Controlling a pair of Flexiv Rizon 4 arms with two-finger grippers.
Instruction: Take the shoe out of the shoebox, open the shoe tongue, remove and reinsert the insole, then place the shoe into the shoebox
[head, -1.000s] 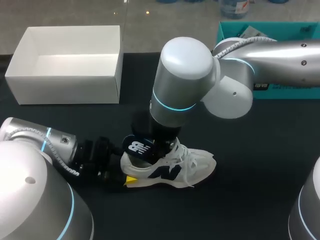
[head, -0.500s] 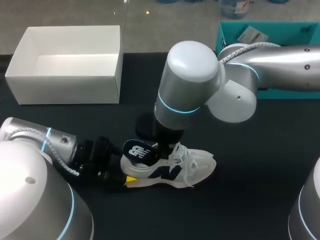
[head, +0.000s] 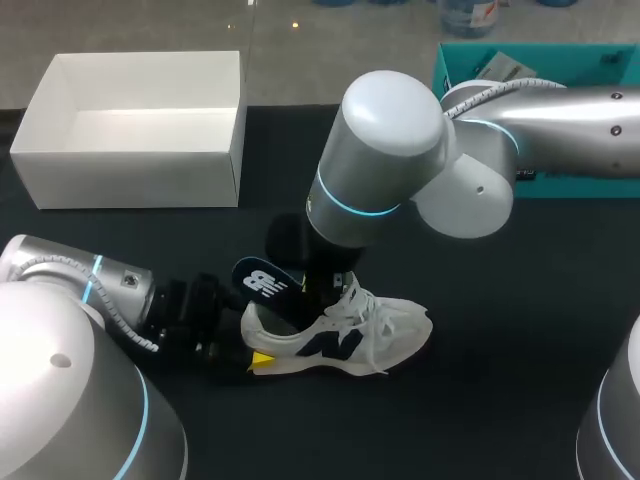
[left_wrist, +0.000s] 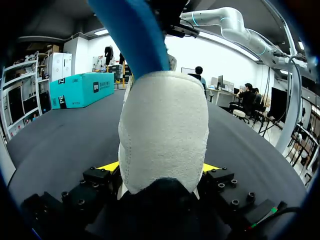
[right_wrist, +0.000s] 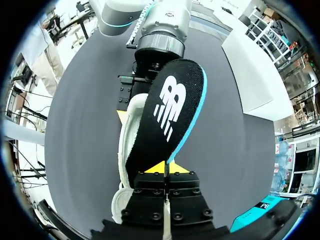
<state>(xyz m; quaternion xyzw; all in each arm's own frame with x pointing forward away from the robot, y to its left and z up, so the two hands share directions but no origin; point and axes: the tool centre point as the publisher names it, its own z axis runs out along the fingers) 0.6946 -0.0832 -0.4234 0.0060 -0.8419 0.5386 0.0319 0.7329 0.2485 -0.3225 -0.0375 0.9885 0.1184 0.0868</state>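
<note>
Shoe (head: 345, 335) stands on the table (head: 500, 320), outside the shoebox (head: 130, 182), heel clamped by the left gripper (left_wrist: 160, 167), while the right gripper (right_wrist: 166, 168) pinches the insole (right_wrist: 167, 112), partly lifted out; judged remaining: 3 steps, pulling the insole fully out, reinserting it and boxing the shoe.

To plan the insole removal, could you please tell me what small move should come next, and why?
Probably raise the right claw a little: it pinches the insole, whose heel end is up but whose front sits inside the sneaker, which the left claw clamps at the heel.
</note>
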